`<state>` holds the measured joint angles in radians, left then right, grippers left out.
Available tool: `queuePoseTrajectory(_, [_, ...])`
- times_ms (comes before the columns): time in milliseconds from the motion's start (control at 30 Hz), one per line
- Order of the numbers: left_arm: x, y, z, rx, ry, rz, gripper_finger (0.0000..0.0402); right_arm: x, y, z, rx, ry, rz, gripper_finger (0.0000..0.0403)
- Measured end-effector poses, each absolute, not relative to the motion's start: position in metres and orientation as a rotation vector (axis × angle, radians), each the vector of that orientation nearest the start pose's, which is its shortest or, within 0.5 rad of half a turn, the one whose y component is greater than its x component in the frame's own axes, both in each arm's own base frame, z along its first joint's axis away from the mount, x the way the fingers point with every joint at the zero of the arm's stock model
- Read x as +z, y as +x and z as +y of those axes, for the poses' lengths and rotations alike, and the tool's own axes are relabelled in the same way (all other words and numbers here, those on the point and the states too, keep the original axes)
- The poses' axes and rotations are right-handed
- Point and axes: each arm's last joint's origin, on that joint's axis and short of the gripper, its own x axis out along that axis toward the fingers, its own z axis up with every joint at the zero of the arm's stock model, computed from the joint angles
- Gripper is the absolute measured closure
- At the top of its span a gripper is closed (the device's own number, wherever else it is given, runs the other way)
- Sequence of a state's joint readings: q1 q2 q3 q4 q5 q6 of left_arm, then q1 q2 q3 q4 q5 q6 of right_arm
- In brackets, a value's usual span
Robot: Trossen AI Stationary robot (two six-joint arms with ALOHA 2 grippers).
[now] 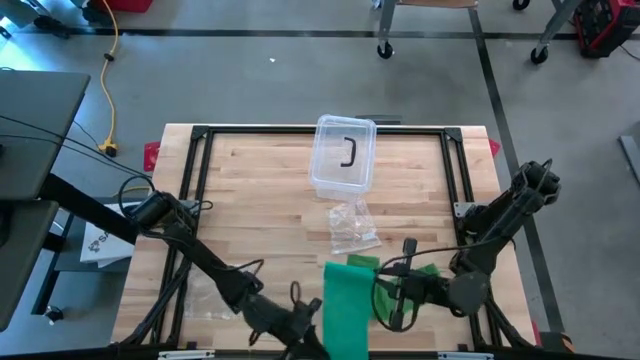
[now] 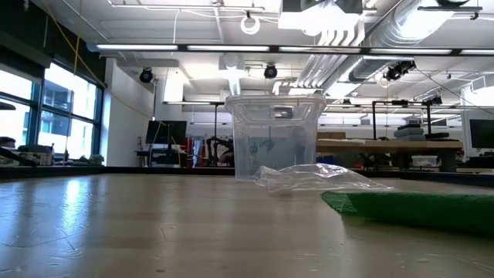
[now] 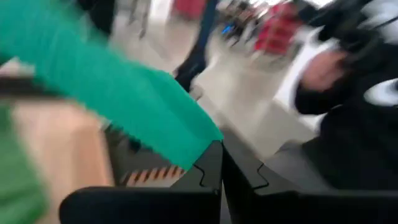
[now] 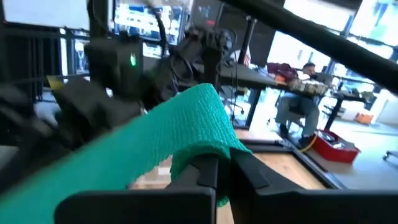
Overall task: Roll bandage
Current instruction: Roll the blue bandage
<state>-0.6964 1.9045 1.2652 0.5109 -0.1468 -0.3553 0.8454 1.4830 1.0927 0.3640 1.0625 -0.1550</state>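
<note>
Along the near edge of the wooden worktop (image 1: 260, 190), on its left half, the left arm reaches in from the left side and ends in the left tool (image 1: 312, 322), whose fingers are clenched on one end of the green bandage (image 1: 345, 310); in the left wrist view the two dark fingers (image 3: 214, 174) meet tightly with the green cloth (image 3: 124, 93) pinched between them and running away from the tips. From above, the bandage lies as a broad green strip stretched from the worktop's near edge toward its middle, set between the two tools, with a bunched green part (image 1: 425, 272) showing near the right one. Farther back, near the middle of the worktop, a crumpled clear plastic wrapper (image 1: 352, 226) rests just beyond the far end of the strip, and behind that stands a clear plastic container (image 1: 343, 155) close to the far edge; the low view shows the container (image 2: 274, 135) upright, the wrapper (image 2: 316, 177) in front of it and the green cloth (image 2: 409, 205) lying low on the wood to the right. On the right half, the right arm bends in from the right side and its right tool (image 1: 398, 290) is also clenched on the bandage; the right wrist view shows the cloth (image 4: 186, 130) draped over and gripped by the closed fingers (image 4: 208, 171). Beyond the worktop in that view, a person (image 4: 298, 102) sits at a desk.
</note>
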Motion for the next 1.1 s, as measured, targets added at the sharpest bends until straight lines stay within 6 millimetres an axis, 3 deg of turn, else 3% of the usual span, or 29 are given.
queuePoseTrajectory(200, [0.225, 0.342, -0.26, -0.346, -0.266, 0.366, 0.0383, 0.333, 0.229, 0.237, -0.177, -0.189, -0.006, 0.0399])
queuePoseTrajectory(533, [0.199, 0.34, -0.239, -0.128, -0.296, 0.628, 0.0269, 0.332, 0.212, 0.253, -0.095, -0.2, -0.011, 0.0399])
queuePoseTrajectory(667, [0.187, 0.329, -0.235, -0.041, -0.289, 0.777, 0.0249, 0.329, 0.209, 0.255, -0.08, -0.22, 0.01, 0.0399])
queuePoseTrajectory(767, [0.188, 0.321, -0.245, 0.024, -0.263, 0.714, 0.025, 0.325, 0.208, 0.256, -0.073, -0.211, 0.032, 0.0399])
queuePoseTrajectory(900, [0.186, 0.32, -0.265, -0.03, -0.287, 0.524, 0.0256, 0.323, 0.208, 0.255, -0.073, -0.215, 0.043, 0.0399])
queuePoseTrajectory(1100, [0.166, 0.326, -0.247, 0.139, -0.545, 0.455, 0.0268, 0.324, 0.208, 0.255, -0.073, -0.213, 0.037, 0.0399])
